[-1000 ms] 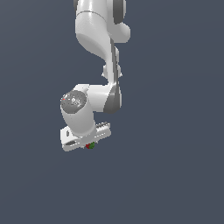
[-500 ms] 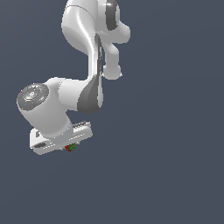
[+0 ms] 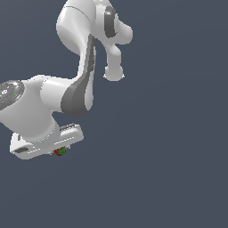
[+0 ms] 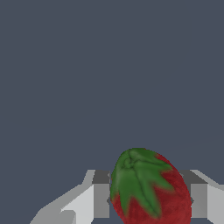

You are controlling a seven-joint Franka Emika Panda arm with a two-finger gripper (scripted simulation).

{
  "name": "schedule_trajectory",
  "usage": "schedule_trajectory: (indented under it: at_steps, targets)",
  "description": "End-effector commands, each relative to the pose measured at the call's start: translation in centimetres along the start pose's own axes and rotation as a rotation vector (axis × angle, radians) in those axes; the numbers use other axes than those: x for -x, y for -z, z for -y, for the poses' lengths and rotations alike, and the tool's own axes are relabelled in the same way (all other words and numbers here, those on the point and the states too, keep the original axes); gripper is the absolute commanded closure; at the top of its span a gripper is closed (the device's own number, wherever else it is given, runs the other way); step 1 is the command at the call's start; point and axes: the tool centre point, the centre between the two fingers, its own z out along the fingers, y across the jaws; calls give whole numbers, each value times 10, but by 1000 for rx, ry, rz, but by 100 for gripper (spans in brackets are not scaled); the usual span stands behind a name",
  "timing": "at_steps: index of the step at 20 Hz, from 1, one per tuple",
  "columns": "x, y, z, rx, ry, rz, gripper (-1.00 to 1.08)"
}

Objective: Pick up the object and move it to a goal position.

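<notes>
One strawberry [image 4: 151,188], green cap showing, sits squeezed between the two grey fingers [image 4: 101,199] of the single white gripper [image 3: 60,151], one pad at its nine o'clock, one at three, held aloft under the arm [image 3: 75,89].

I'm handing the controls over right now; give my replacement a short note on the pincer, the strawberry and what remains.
Pincer: shut on the strawberry, which sits between its two fingers, green leaves facing the wrist camera.
Strawberry: in the exterior view it shows as a small red and green lump under the white hand, at that view's lower left.
Done: the pick; the berry is held.
Left: carry it to the goal. No goal marker shows in either view, so confirm the target before moving.
</notes>
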Motion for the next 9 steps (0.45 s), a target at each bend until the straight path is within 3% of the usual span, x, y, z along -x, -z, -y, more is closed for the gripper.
schedule_trajectory:
  at_steps: [1,9]
  targets:
    - [0,3,-5,0,1,0,108]
    - [-1,6,-10,0,1,0,108]
